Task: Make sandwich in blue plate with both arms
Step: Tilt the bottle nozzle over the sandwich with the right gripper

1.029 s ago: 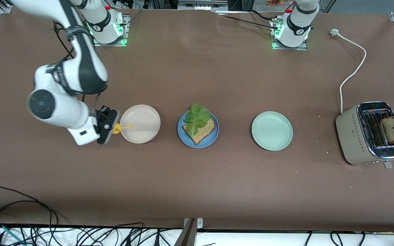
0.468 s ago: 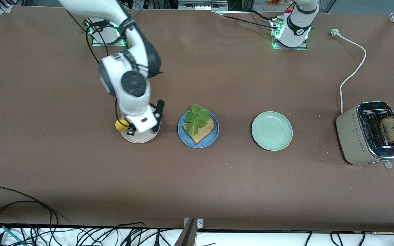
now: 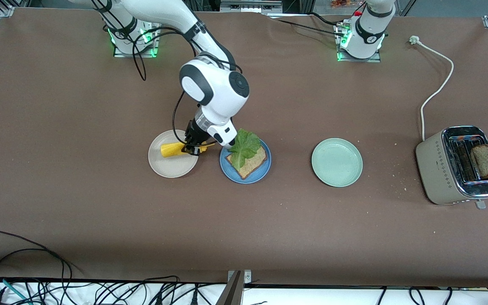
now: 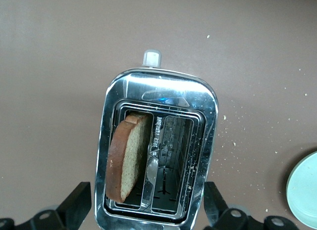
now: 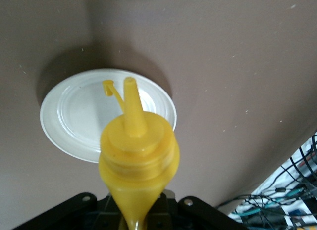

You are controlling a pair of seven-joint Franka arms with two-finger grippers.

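We see even, bright overhead light on the matte brown table [image 3: 100,212], with only soft short shadows. Glare flashes off the chrome-topped beige toaster [image 4: 157,91]. In the right wrist view, the yellow plastic squeeze bottle [image 5: 136,151] sits close and blurred.

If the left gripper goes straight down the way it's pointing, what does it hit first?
The left gripper hangs open over the toaster, pointing straight down at it. Going on, it would probably meet the bread slice standing in one slot first, or the toaster's rim beside it; depth is unclear.
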